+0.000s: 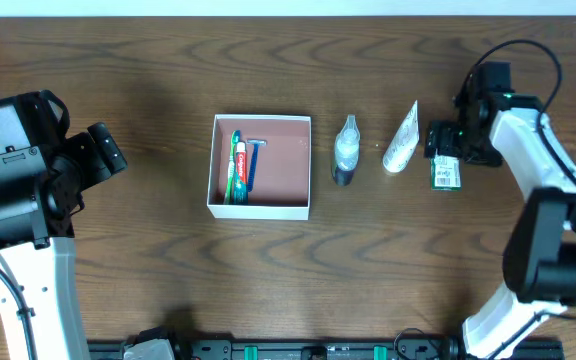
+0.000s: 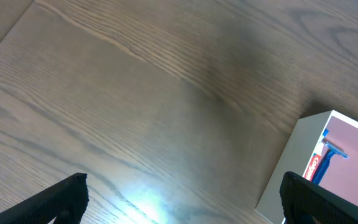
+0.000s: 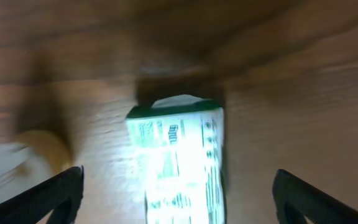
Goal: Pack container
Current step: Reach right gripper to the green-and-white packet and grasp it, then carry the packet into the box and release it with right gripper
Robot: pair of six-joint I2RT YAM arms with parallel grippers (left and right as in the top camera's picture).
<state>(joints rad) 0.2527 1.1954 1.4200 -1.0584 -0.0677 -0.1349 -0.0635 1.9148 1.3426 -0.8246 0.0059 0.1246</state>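
Dark wood table [image 1: 118, 80] carries the container [image 1: 260, 209], with a toothpaste tube [image 1: 235, 170] and blue razor [image 1: 252, 165] laid against its left wall, leaving room. We find the right gripper [image 3: 176, 186] released, fingers [image 3: 55, 193] spread either side of the green-white packet [image 3: 179, 162], well right of the container beyond a bottle [image 1: 345, 150] and white tube [image 1: 402, 142], apparently lining up a grasp. We find the left gripper [image 2: 185, 196] likewise released, left of the container, out of the way.

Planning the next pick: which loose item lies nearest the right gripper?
The green-white packet, just under the right gripper; the white tube and clear bottle lie farther off.
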